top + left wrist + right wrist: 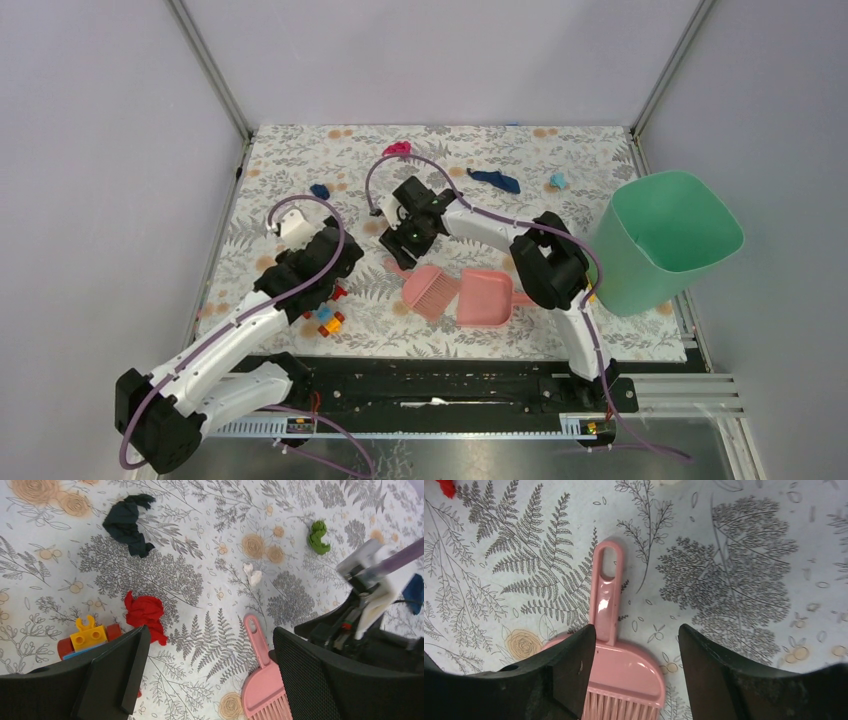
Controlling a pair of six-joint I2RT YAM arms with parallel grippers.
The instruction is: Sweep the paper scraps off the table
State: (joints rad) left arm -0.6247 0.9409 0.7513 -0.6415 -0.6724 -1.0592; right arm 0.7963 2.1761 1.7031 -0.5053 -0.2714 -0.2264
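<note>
Right wrist view: right tool (pixel 636 632) spread, poised astride the brush (pixel 605 595) at its neck, not closed on it, holding nothing. Left tool (pixel 210 632) spread wide as well, empty, hovering left of the brush.

Step in hand, by the look of it: taking up the brush. Nothing swept yet. Next move calls for lowering onto the handle, closing squarely, then lifting clear of the dustpan (pixel 485 297) just right of the brush.

Counts:
- One brush, one dustpan, one bin (pixel 665 240) well right of the brush.
- One brick cluster (pixel 87 637) left of the brush.
- Left wrist view, beyond the brush, five: dark scrap (pixel 129 524), red scrap (pixel 146 614), green scrap (pixel 318 536), white scrap (pixel 253 574), blue scrap (pixel 414 592) at the frame edge.
- Top view, farther beyond the brush, four: magenta scrap (pixel 398 150), dark blue scrap (pixel 320 190), second dark blue scrap (pixel 497 179), teal scrap (pixel 557 181).
- All loose on the counter (pixel 600 330). Overlap between views likely, so no firm total.
</note>
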